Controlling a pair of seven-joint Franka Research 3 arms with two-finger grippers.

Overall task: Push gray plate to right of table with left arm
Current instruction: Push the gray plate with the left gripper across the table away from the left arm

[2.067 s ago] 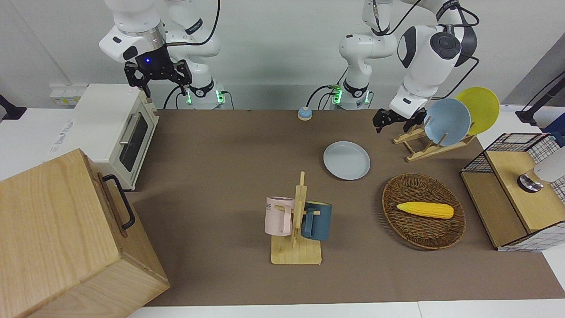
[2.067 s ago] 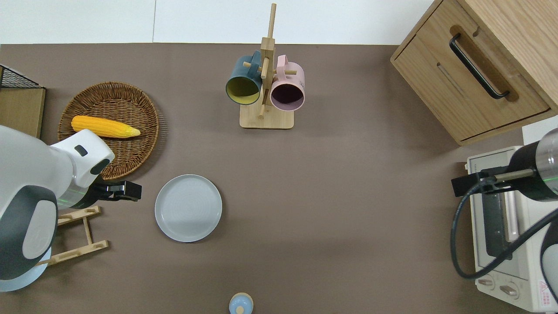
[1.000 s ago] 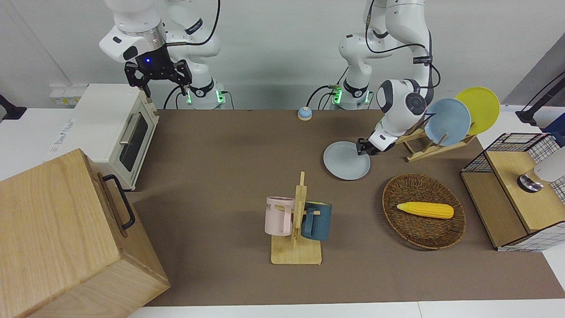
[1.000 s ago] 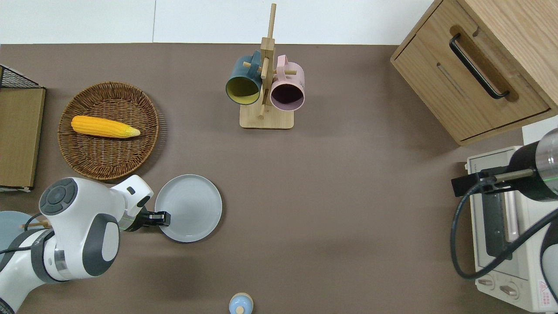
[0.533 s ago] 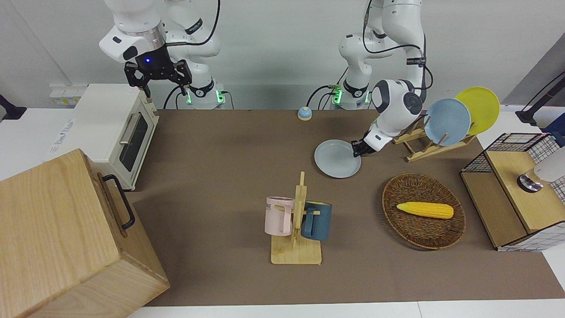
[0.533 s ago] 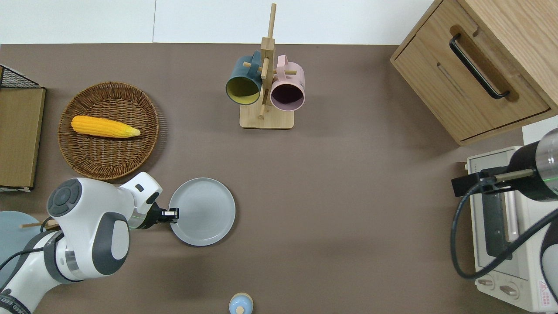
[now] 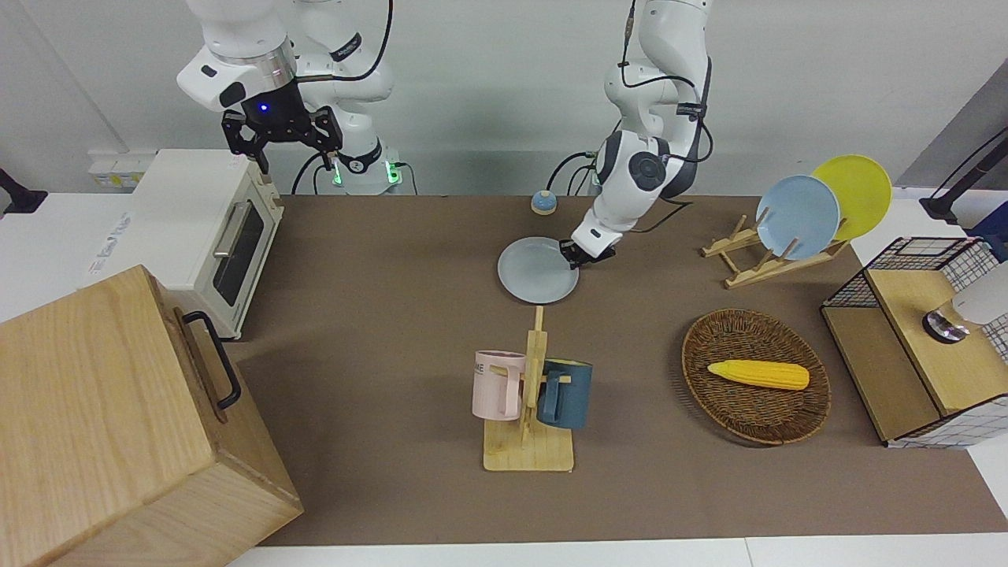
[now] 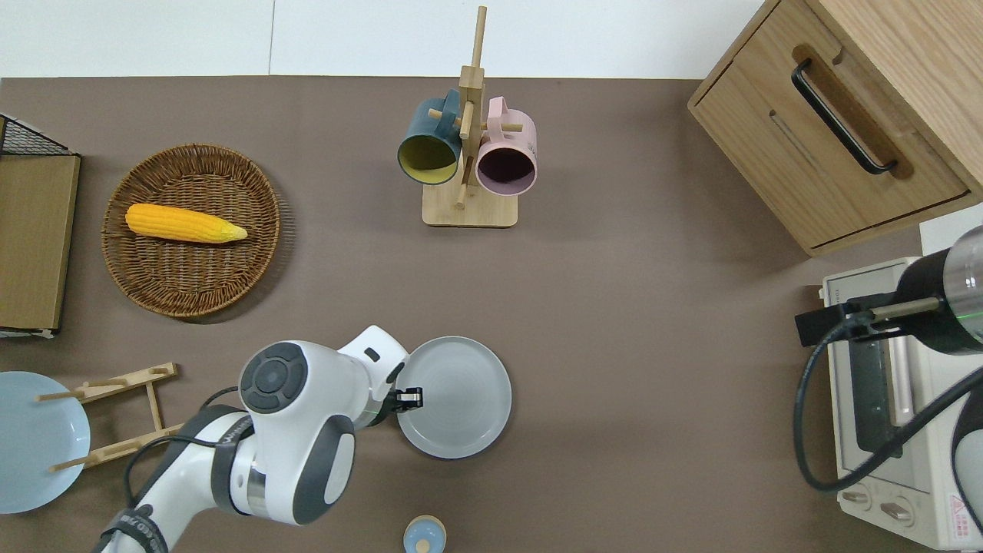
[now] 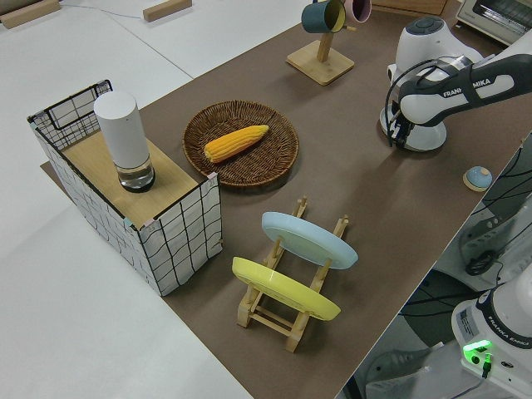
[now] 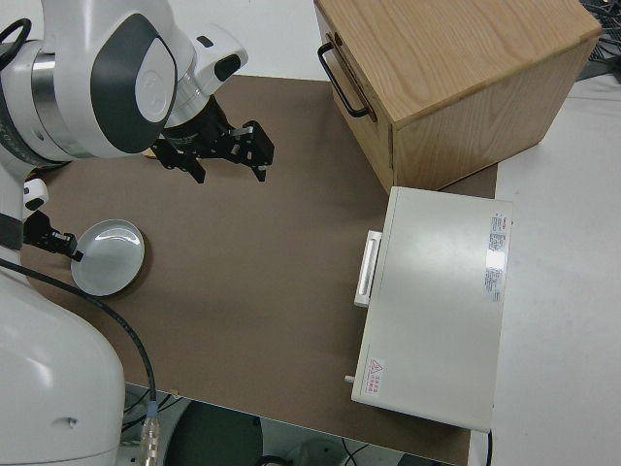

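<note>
Nearer the robots than the mug rack (image 8: 468,153), the gray plate (image 8: 455,397) lies flat on the table (image 8: 653,399), the left gripper (image 8: 408,398) at its rim, fingers shut; roughly midway, so most of the push remains; counted: three plates, two mugs, one corn; right arm parked.

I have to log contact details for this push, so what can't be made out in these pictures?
- The gray plate in the left side view: mostly hidden by the left arm.
- The bluer rack plate in the overhead view: cut off by the edge.
</note>
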